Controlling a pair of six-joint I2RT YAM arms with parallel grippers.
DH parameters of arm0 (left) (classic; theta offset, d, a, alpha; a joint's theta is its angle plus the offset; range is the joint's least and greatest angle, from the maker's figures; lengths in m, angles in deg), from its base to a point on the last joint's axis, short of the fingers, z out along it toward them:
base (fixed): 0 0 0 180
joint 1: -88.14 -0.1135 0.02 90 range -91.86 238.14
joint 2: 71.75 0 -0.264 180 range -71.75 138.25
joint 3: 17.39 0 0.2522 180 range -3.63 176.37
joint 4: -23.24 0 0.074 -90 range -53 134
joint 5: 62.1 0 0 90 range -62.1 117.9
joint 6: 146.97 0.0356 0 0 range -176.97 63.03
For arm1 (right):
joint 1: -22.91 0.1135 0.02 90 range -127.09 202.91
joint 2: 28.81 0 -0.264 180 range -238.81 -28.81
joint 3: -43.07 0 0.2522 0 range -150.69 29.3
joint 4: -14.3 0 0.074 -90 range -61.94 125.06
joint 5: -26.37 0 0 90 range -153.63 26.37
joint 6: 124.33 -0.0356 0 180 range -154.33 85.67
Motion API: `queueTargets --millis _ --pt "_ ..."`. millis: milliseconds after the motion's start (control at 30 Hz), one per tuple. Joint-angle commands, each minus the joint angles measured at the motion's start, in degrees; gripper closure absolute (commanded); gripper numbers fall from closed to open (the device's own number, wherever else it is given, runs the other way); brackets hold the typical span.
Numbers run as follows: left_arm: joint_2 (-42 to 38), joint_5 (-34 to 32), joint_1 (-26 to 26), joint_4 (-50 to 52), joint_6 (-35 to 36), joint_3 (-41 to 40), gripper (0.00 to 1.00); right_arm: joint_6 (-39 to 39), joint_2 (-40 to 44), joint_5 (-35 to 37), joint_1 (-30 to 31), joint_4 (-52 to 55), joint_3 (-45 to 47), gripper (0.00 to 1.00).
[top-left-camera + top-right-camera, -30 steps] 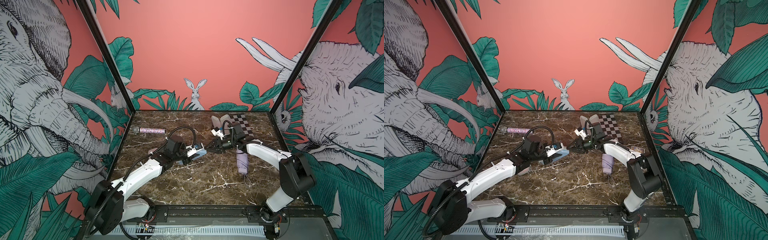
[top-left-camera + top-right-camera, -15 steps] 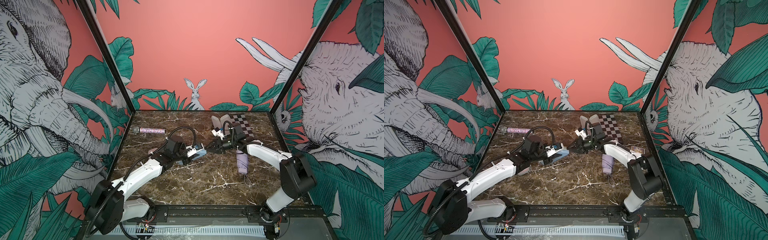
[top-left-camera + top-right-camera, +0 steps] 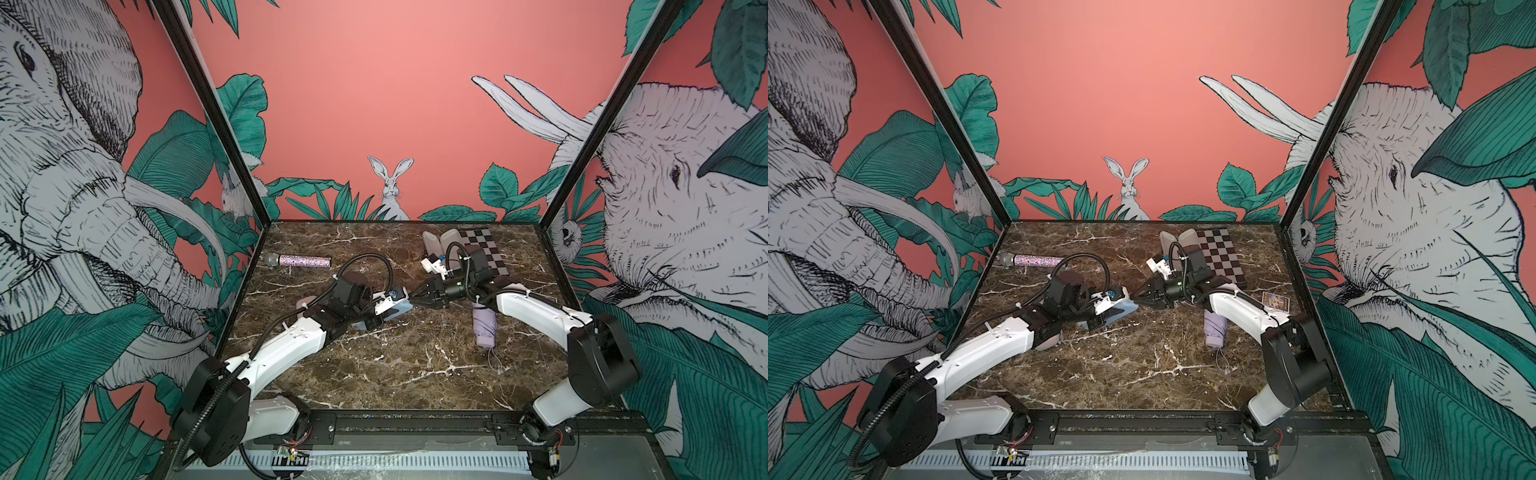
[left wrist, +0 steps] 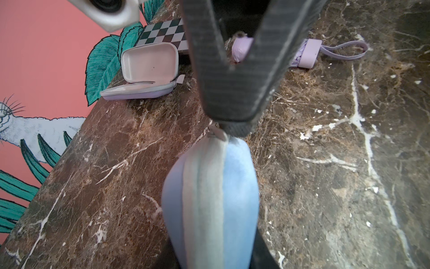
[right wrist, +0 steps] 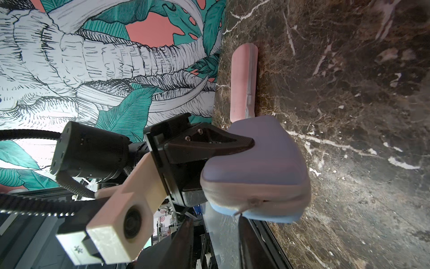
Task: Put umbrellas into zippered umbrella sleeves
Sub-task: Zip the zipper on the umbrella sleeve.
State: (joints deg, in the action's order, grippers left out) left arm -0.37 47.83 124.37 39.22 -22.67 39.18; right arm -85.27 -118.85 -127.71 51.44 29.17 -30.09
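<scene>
Clamps the blue sleeve [image 4: 209,198] across its flat faces with the left gripper [image 3: 386,309], well left of the checkered board [image 3: 486,253]. Sets the right gripper [image 3: 415,296] at the zip pull [image 4: 217,134]; cannot tell whether pinched. Shows the lilac sleeve [image 4: 149,62] open just beside the board, the lilac umbrella [image 3: 485,326] lying on its camera side, and the pink sleeve [image 5: 242,81] farther left.

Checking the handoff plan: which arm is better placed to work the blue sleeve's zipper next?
Right: the right fingers sit at the blue sleeve's zip pull, while the left fingers are busy clamping the sleeve's body.
</scene>
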Motion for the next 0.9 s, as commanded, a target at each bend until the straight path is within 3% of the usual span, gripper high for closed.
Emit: queueTargets --millis 0,200,367,467,533,600,633,700,767,867 --pt "-0.80 1.08 0.07 -3.49 1.23 0.00 1.00 0.14 0.25 -0.23 0.29 -1.31 0.51 0.68" --pt "-1.58 1.00 0.07 -3.08 1.29 0.56 1.00 6.47 -0.47 2.41 0.25 6.21 -0.80 0.67" --pt "-1.77 3.45 -0.46 -1.74 -3.29 1.71 1.00 22.23 -0.23 10.02 -0.33 19.78 -3.66 0.67" --pt "2.90 23.82 -7.25 5.02 -14.30 6.74 1.00 19.00 1.65 11.51 -1.89 10.08 0.20 0.65" --pt "7.22 32.14 -8.83 7.20 -19.61 8.89 1.00 18.17 4.18 12.79 -2.23 -0.78 5.38 0.63" --pt "11.75 39.81 -9.28 12.56 -19.04 11.56 1.00 25.98 7.08 16.51 -1.96 -3.21 9.40 0.62" --pt "14.31 40.59 -9.33 19.55 -15.32 14.48 1.00 31.48 9.29 20.20 -1.61 -3.44 11.46 0.61" --pt "18.87 36.60 -8.96 36.15 -4.85 21.16 1.00 41.87 13.34 27.32 -0.79 -3.99 14.84 0.60" --pt "22.21 27.89 -8.29 49.51 4.49 27.78 1.00 48.86 15.27 32.12 -0.76 -4.35 16.20 0.60" --pt "22.25 13.29 -8.37 55.83 10.04 32.28 1.00 54.76 13.42 37.12 -0.35 -0.09 14.04 0.63"
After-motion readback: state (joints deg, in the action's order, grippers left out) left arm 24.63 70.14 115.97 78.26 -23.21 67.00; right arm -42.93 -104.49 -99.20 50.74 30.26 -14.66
